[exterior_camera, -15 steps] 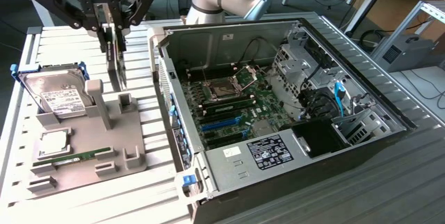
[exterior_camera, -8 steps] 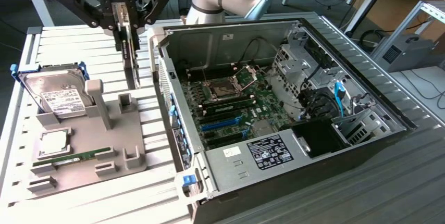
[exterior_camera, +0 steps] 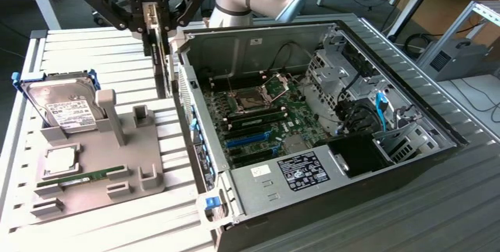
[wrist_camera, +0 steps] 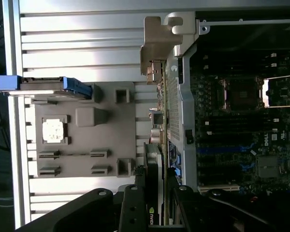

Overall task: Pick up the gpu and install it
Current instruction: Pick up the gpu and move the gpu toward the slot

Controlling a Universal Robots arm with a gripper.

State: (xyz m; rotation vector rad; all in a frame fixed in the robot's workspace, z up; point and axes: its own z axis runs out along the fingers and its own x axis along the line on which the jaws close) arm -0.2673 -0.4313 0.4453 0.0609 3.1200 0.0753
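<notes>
Black gpu (exterior_camera: 161, 67), green motherboard (exterior_camera: 293, 124), grey fixture (exterior_camera: 93, 161)

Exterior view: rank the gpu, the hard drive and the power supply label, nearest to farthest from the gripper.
1. gpu: clamped in the gripper, hanging edge-down.
2. hard drive: standing in its blue frame, at the exterior view's left.
3. power supply label: inside the computer case, at its end nearest the camera.

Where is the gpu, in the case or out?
Out. The gpu hangs upright, clamped in the gripper, outside the case wall, over the table.
</notes>
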